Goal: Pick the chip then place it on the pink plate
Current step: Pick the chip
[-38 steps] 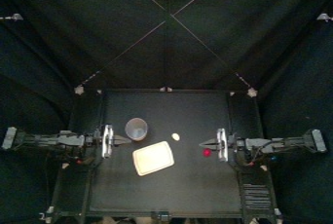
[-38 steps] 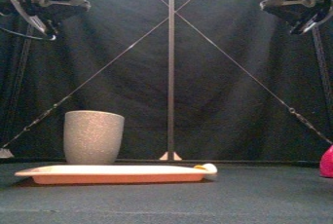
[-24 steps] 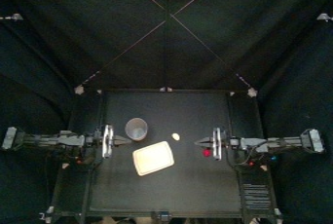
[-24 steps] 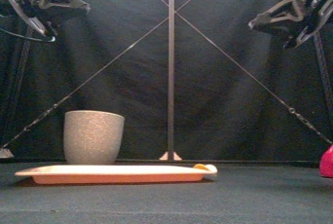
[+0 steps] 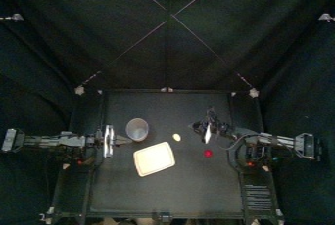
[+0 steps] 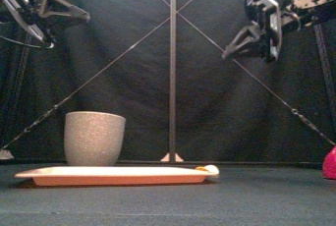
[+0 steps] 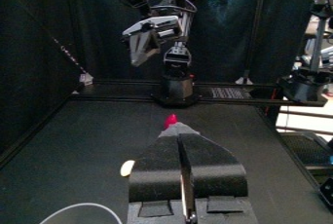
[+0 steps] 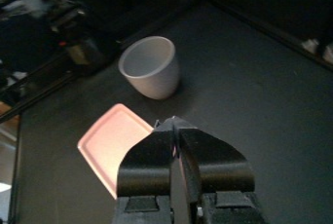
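Chip (image 5: 177, 137), small and pale, lies on the bare tabletop (image 5: 197, 188). It sits just behind the back right corner of the pink plate (image 5: 155, 158), close to it but not on it. The grey cup (image 5: 137, 127) stands to its left and a small red toy (image 5: 210, 154) lies off to its right. The right pincer (image 5: 206, 130) hangs high above the tabletop near the chip, its jaws pressed together on nothing. The left pincer (image 5: 112, 141) rests raised at the left side, jaws together and empty too.
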